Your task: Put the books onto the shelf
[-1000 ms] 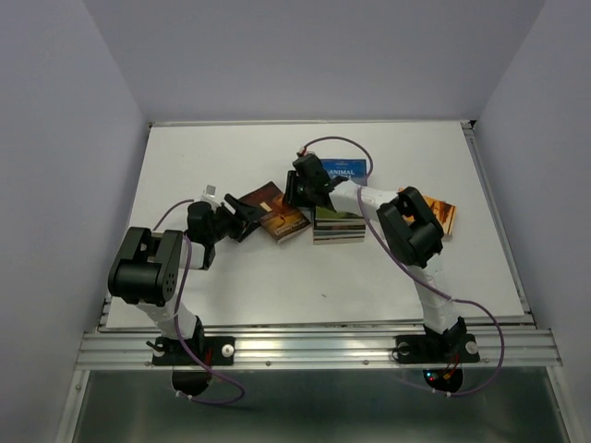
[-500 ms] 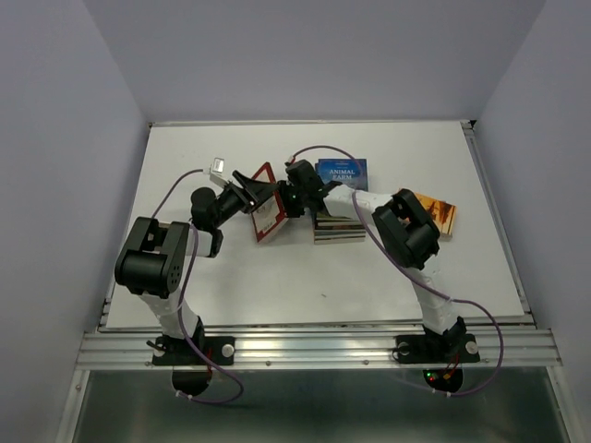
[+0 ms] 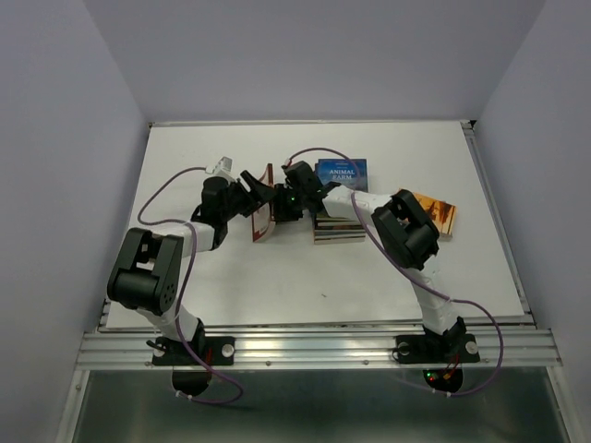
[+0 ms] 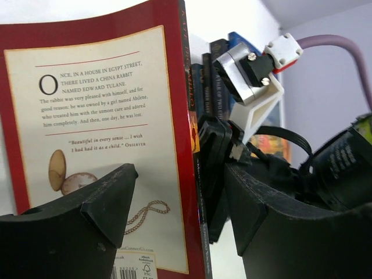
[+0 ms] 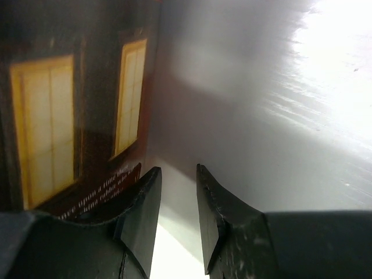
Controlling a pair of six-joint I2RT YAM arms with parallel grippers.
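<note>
A red-edged book (image 3: 262,220) stands on edge near the table's middle, its back cover (image 4: 99,104) facing my left wrist camera. My left gripper (image 3: 259,197) is open and straddles the book's spine edge, one finger (image 4: 107,203) in front of the back cover. My right gripper (image 3: 283,205) is at the book's other face. Its jaws stand a narrow gap apart with nothing between them (image 5: 177,180), and the dark cover with yellow windows (image 5: 64,116) lies just beside one finger. Of the other books, several sit packed together (image 3: 338,227). The shelf is out of view.
A blue "Animal Farm" book (image 3: 342,171) lies flat behind the packed books. An orange book (image 3: 441,215) lies to the right, partly behind the right arm's elbow. The white table (image 3: 231,286) ends at a metal rail along the near edge.
The red-edged book went from lying flat to standing on edge. My left gripper swung up and right around it, and my right gripper moved against its far face.
</note>
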